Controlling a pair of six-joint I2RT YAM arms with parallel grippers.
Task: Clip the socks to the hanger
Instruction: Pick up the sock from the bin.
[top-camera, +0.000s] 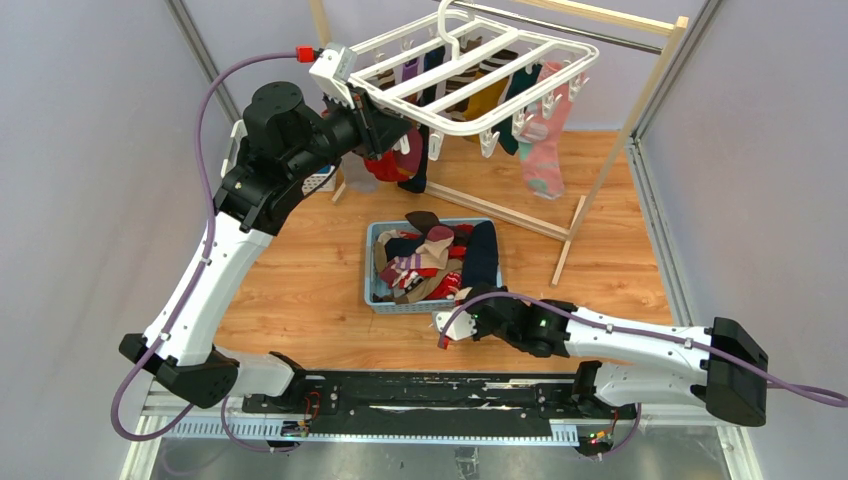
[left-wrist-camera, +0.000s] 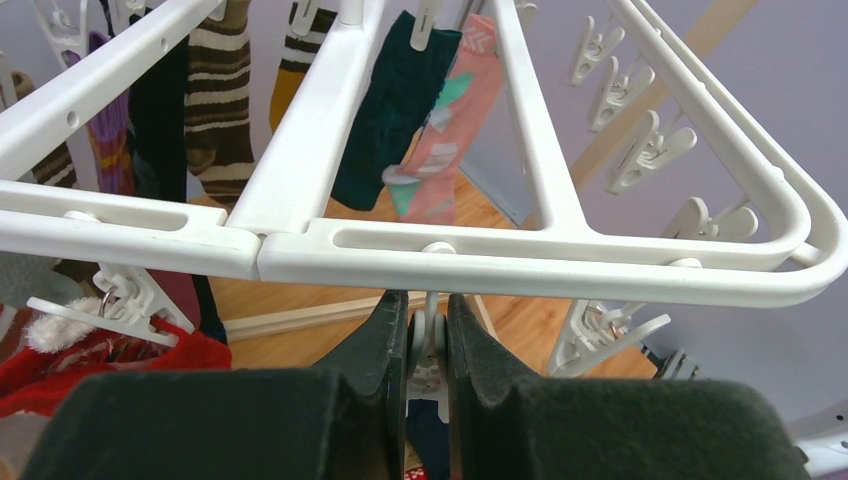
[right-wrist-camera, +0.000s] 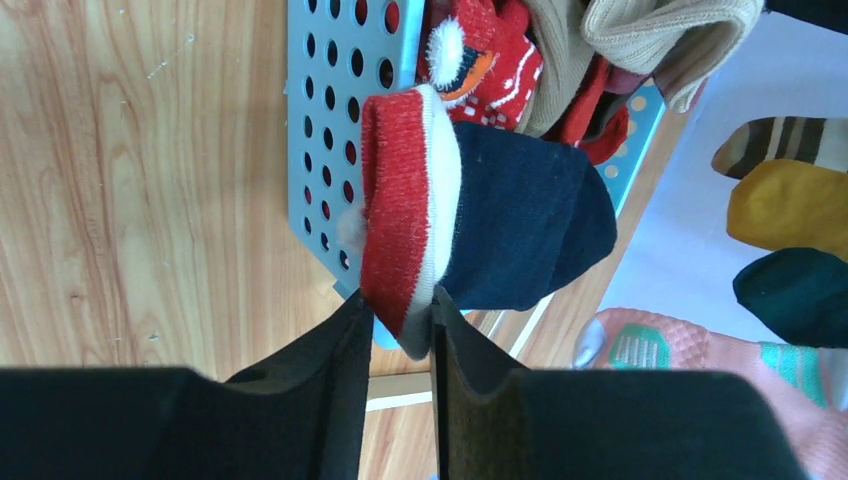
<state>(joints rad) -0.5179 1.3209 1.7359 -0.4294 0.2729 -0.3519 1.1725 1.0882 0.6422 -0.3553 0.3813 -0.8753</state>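
Note:
The white hanger (top-camera: 470, 70) hangs at the back with several socks clipped under it, such as a pink and teal one (top-camera: 540, 150). My left gripper (left-wrist-camera: 428, 335) is shut on a small white clip (left-wrist-camera: 430, 345) hanging just under the hanger's near bar (left-wrist-camera: 520, 262). In the top view that left gripper (top-camera: 410, 128) is at the frame's front left edge, beside a red sock (top-camera: 385, 165). My right gripper (right-wrist-camera: 400, 322) is closing on the red-white cuff of a navy sock (right-wrist-camera: 520, 215), low by the basket's near right corner (top-camera: 447, 330).
A blue perforated basket (top-camera: 372, 285) on the wooden floor holds a pile of mixed socks (top-camera: 430, 255). A wooden rack (top-camera: 620, 130) with a metal rail carries the hanger. A white lattice basket (top-camera: 318, 182) sits behind the left arm. Grey walls close in both sides.

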